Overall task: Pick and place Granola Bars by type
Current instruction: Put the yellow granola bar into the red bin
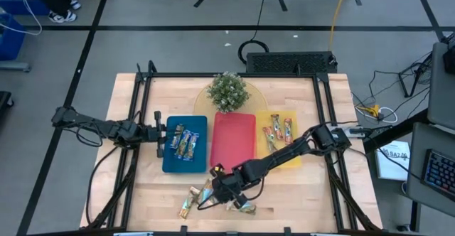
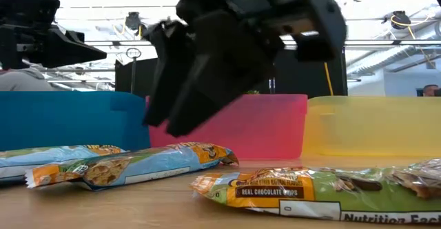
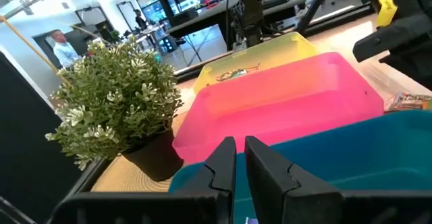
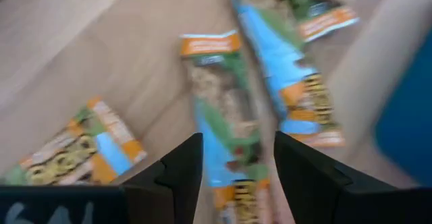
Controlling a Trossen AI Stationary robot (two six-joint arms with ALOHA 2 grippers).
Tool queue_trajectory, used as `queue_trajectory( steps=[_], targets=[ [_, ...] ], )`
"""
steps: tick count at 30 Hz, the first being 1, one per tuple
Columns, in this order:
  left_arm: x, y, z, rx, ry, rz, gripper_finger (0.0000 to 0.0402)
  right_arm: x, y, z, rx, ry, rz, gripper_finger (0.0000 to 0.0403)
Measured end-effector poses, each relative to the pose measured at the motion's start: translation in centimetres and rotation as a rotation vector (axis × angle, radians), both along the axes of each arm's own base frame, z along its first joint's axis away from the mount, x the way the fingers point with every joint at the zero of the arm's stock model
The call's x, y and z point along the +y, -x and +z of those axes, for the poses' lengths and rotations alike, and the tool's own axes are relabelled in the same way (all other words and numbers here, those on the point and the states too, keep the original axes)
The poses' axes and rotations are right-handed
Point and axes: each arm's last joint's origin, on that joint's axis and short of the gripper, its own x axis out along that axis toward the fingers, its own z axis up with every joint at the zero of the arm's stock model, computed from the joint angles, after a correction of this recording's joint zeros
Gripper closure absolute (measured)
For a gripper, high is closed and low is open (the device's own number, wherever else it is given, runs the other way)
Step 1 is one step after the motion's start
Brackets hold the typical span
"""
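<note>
Loose bars (image 1: 202, 197) are scattered on the bare table (image 1: 128, 200) in front of the trays, their long axes at mixed angles. One bar (image 4: 219, 126) is framed lengthwise between the spread fingers of the right gripper (image 1: 224, 188), held just above it and gripping nothing. More bars lie in the blue tray (image 1: 173, 163) and yellow tray (image 1: 261, 119). The left gripper (image 1: 159, 131), nearly closed and empty, is held at the blue tray's left edge

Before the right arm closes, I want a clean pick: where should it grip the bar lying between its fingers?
Grip the bar across its narrow middle, coming straight down. It lies flat on the table, and the right end effector is open, already straddling its long sides.
</note>
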Motion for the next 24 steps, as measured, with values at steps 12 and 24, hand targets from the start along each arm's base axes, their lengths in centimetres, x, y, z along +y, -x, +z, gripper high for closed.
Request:
queue_trajectory(
  steps=[12,24],
  targets=[
    [0.0,0.0,0.1,-0.001,-0.046,-0.005,0.036,-1.8,0.6,-3.0,0.024,-0.048,0.062,0.0232],
    [0.0,0.0,0.0,-0.004,-0.012,-0.001,0.036,-2.6,1.5,-4.7,0.059,-0.073,0.033,0.0246]
  ],
)
